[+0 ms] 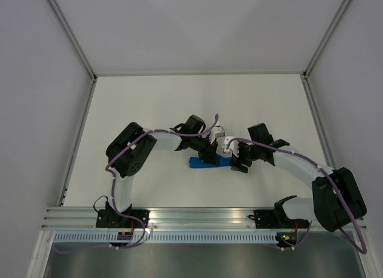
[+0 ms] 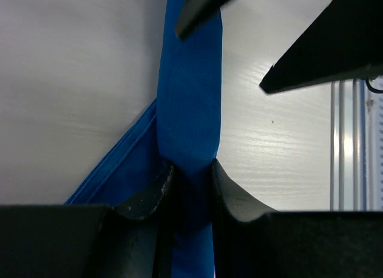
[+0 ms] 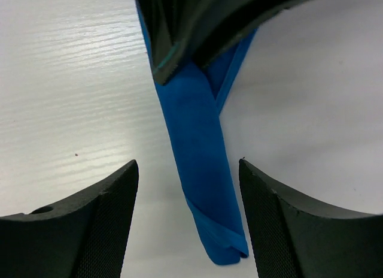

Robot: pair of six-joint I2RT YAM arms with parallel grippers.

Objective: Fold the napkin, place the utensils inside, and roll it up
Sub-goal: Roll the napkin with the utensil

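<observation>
The blue napkin (image 1: 207, 163) lies rolled into a narrow tube on the white table between both arms. In the left wrist view the roll (image 2: 190, 98) runs up from between my left fingers, with a loose flap at lower left. My left gripper (image 1: 209, 154) is shut on the napkin roll. In the right wrist view the roll (image 3: 197, 158) lies between my right fingers, its end layered and near the frame's bottom. My right gripper (image 1: 236, 164) is open, its jaws wide on either side of the roll and apart from it. No utensils show; any are hidden.
The white table (image 1: 149, 110) is walled by grey panels with metal corner posts. An aluminium rail (image 1: 197, 218) carrying both arm bases runs along the near edge. My left gripper's fingers show at the top of the right wrist view (image 3: 197, 26).
</observation>
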